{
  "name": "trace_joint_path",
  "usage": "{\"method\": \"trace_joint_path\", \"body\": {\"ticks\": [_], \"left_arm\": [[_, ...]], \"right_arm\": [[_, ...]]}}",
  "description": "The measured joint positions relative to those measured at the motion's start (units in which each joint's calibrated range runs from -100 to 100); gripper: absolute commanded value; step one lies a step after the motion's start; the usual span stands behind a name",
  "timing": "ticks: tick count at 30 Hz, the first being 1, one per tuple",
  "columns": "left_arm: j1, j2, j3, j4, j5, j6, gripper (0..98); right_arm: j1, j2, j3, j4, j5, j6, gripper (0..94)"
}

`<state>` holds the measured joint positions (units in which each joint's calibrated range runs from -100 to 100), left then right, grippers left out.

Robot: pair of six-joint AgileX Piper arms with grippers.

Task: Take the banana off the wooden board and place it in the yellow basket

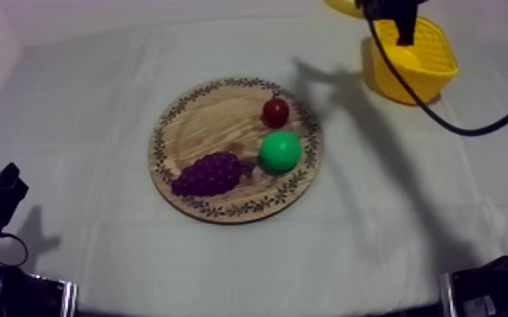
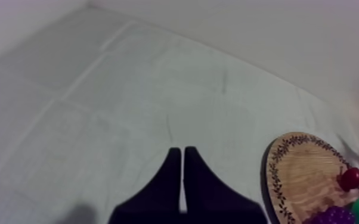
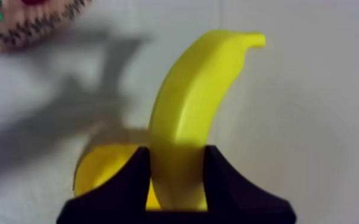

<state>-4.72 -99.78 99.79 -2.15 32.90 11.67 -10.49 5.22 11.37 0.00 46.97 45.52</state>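
The banana (image 3: 188, 113) hangs upright between the black fingers of my right gripper (image 3: 177, 173), which is shut on it. Beneath it lies the grey-white cloth, and a yellow piece of the basket (image 3: 98, 173) shows close behind the fingers. In the top view my right gripper (image 1: 405, 32) hovers over the yellow basket (image 1: 426, 72) at the far right of the table. The round wooden board (image 1: 215, 110) lies mid-table. My left gripper (image 2: 182, 158) is shut on nothing, its fingers together as a narrow wedge, low at the near left (image 1: 0, 192).
The board carries a small red fruit (image 1: 275, 111), a round green fruit (image 1: 280, 151) and a purple bunch of grapes (image 1: 211, 174). The left wrist view has the board (image 2: 301, 173) off to one side, with the red fruit (image 2: 351, 177) on it.
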Motion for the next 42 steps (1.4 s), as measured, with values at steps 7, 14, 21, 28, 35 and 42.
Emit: {"method": "trace_joint_path", "body": {"ticks": [7,14,21,28,35,42], "left_arm": [[0.0,0.0,0.0,0.00,0.0,0.0,0.1],[0.0,0.0,0.0,0.00,0.0,0.0,0.1],[0.0,0.0,0.0,0.00,0.0,0.0,0.1],[0.0,0.0,0.0,0.00,0.0,0.0,0.1],[0.0,0.0,0.0,0.00,0.0,0.0,0.1],[0.0,0.0,0.0,0.00,0.0,0.0,0.1]], "right_arm": [[6.4,1.9,-0.8,-0.7,-2.2,1.1,26.9],[11.3,6.8,-5.5,-2.5,-3.2,2.3,26.8],[12.7,12.5,-7.7,-2.4,-4.8,1.9,26.9],[12.3,15.0,-4.2,-2.9,-7.2,2.2,27.0],[12.0,17.0,-2.5,-3.6,-7.5,2.5,29.1],[12.5,17.9,-2.7,-5.0,-7.4,3.0,39.6]]}}
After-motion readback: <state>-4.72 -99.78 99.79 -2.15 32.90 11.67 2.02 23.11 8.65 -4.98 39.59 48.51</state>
